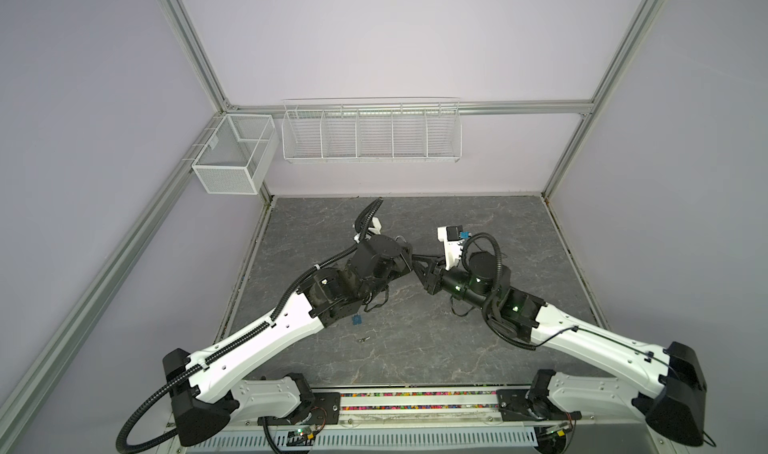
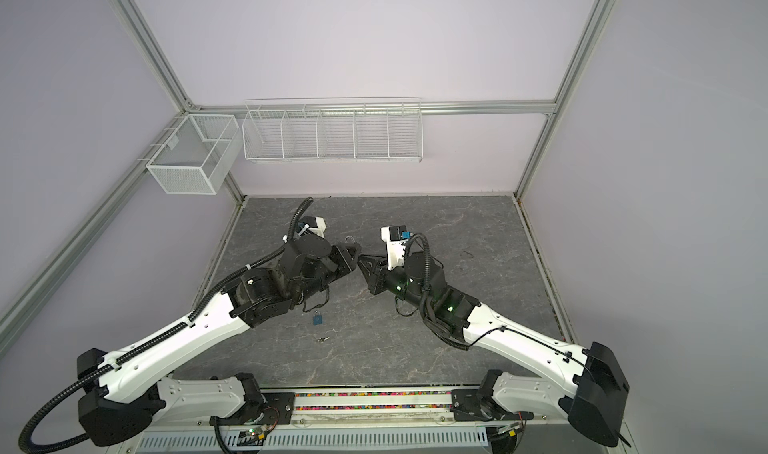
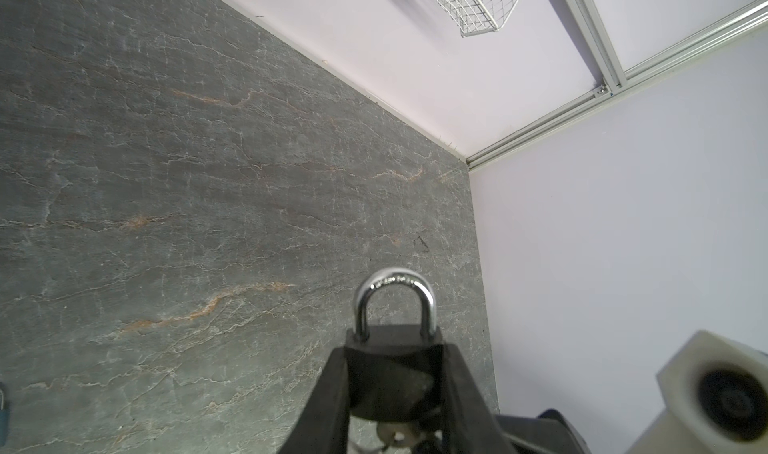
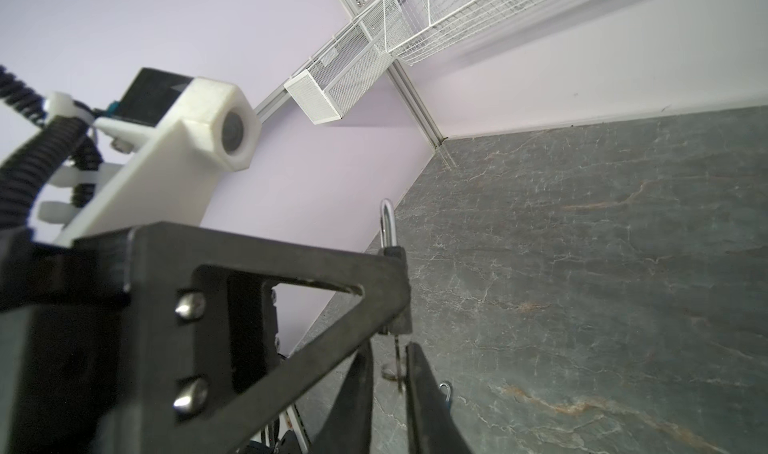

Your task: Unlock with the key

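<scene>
My left gripper (image 3: 392, 352) is shut on a black padlock (image 3: 390, 373), whose silver shackle (image 3: 393, 298) sticks out past the fingertips. A small silver key (image 3: 395, 435) hangs from the lock's underside, in the keyhole. In the right wrist view the key (image 4: 397, 360) shows edge-on between the fingers of my right gripper (image 4: 388, 356). Those jaws stand slightly apart, with a gap beside the key. In both top views the grippers meet tip to tip above the middle of the table: left gripper (image 2: 351, 253), right gripper (image 2: 362, 260).
A blue padlock (image 2: 318, 318) and a loose key (image 2: 322, 339) lie on the grey stone tabletop (image 2: 457, 306), near the left forearm. A mesh box (image 2: 195, 157) hangs on the left wall and a wire rack (image 2: 332, 134) on the back wall. Lilac walls close three sides.
</scene>
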